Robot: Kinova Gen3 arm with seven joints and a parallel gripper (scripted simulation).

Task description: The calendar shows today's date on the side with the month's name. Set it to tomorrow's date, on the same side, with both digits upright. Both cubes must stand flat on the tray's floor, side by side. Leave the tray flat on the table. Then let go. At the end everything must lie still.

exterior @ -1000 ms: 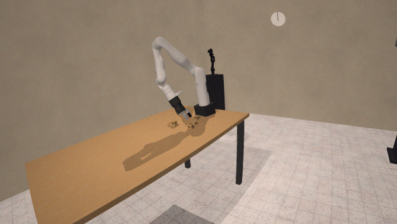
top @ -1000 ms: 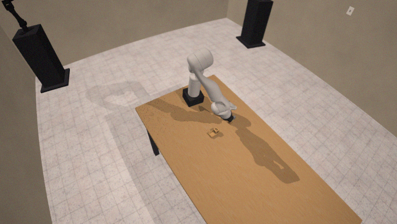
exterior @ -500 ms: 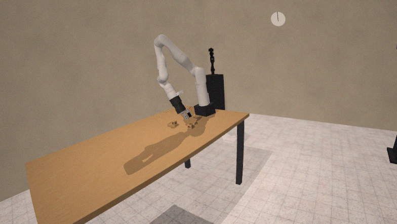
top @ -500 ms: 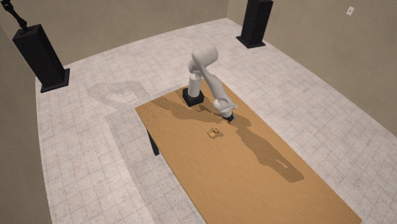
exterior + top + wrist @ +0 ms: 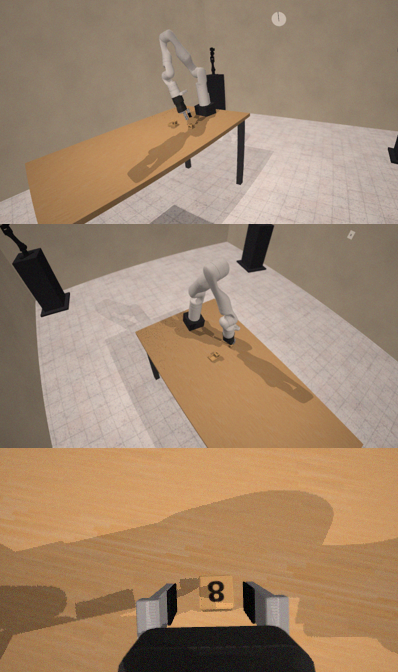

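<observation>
A loose wooden cube [image 5: 216, 592] lies on the table and shows a black 8 on its top face. It also shows in the exterior view [image 5: 191, 125]. My gripper [image 5: 209, 596] is open and empty. It hangs a little above this cube, with one finger to each side of it in the wrist view. The gripper also shows in the top view [image 5: 229, 341] and the exterior view [image 5: 187, 116]. The small wooden tray [image 5: 213, 357] stands flat on the table to the left of the gripper and apart from it, and holds one cube [image 5: 216, 353]. Its digits and the month's name are too small to read.
The arm's black base [image 5: 193, 321] stands at the table's far end, close behind the gripper. The table's right edge runs near the loose cube. Black pedestals [image 5: 41, 282] stand on the floor away from the table.
</observation>
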